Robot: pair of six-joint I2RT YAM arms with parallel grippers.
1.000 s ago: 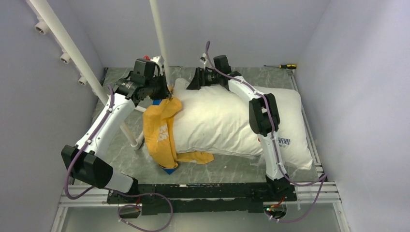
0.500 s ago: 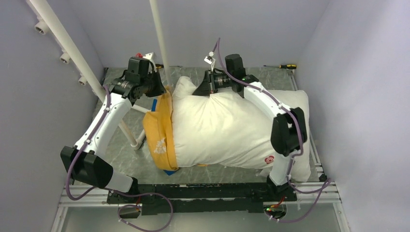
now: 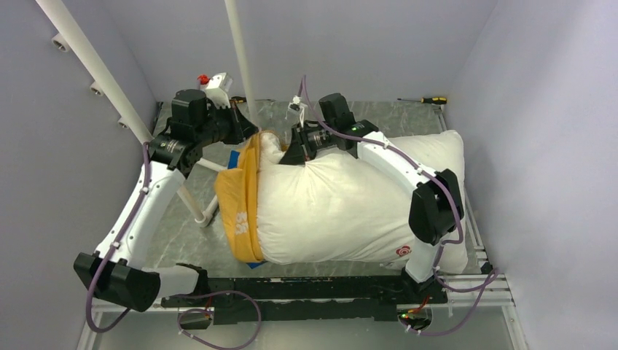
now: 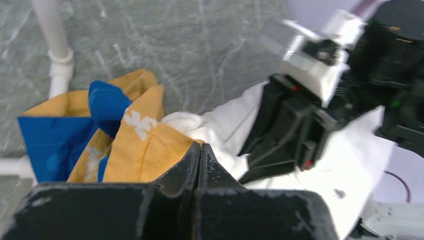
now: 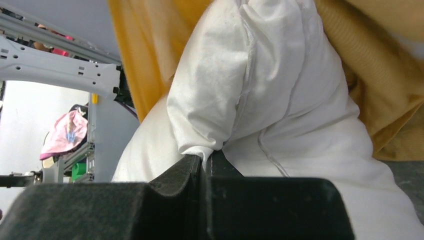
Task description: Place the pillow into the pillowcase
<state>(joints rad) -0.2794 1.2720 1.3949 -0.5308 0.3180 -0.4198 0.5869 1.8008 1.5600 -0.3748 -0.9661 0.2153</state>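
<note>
Two grippers clenched: left gripper [image 4: 199,149] pinches the yellow pillowcase [image 3: 244,197] edge, right gripper [image 5: 204,161] pinches a pillow [image 3: 342,211] corner. The pillow lies across the table [image 3: 182,230], pillowcase bunched around its left end. White lettering [image 4: 136,122] unreadable; red logo [image 3: 403,251] too small.

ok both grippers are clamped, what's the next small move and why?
Probably drive the left gripper rightward, pulling the yellow hem over the pillow's end, while the right gripper holds the pillow about in place. The case only rings the pillow's left end as a bunched band; most of the pillow lies bare.
</note>
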